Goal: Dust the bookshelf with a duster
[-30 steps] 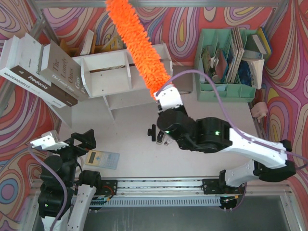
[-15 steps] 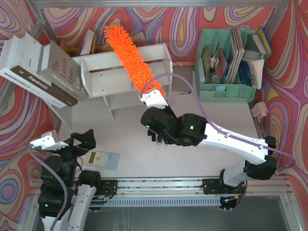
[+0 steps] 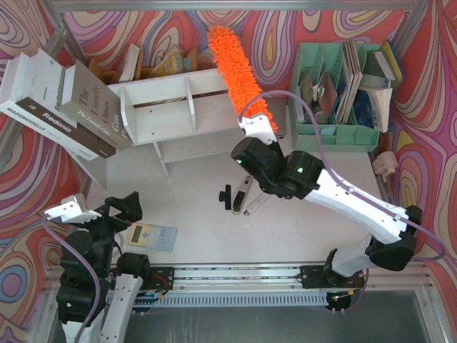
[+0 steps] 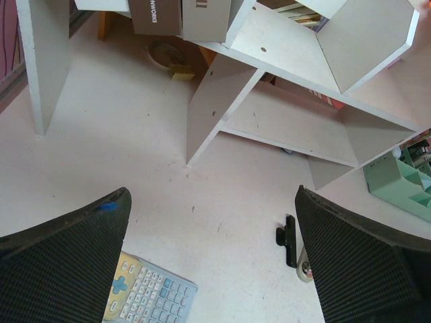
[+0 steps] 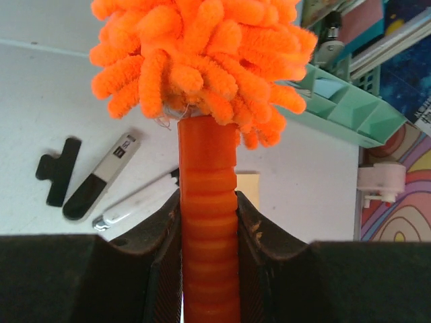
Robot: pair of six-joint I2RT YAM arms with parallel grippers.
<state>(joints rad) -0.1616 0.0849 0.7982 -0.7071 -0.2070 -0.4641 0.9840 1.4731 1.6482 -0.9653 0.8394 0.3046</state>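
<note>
The right claw [image 5: 207, 222] pinches the ribbed handle of the duster [image 3: 235, 68]. Hold that grip firm and keep the fluffy head lightly on the bookshelf [image 3: 164, 107] top through each sweep. The head now covers the shelf's right end; half a second ago it crossed the middle. The left claw [image 4: 212, 259] hangs spread above the desk [image 4: 135, 148].

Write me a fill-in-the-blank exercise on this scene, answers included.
The jaws of the right arm are shut on the ribbed ______ of the fluffy bright orange microfibre duster.
The jaws of the left arm stand ______, empty.
The duster's head reaches over the ______ end of the wide white wooden bookshelf.
The pale blue calculator lies beside the ______ arm.
Missing words: handle; open; right; left.
</note>
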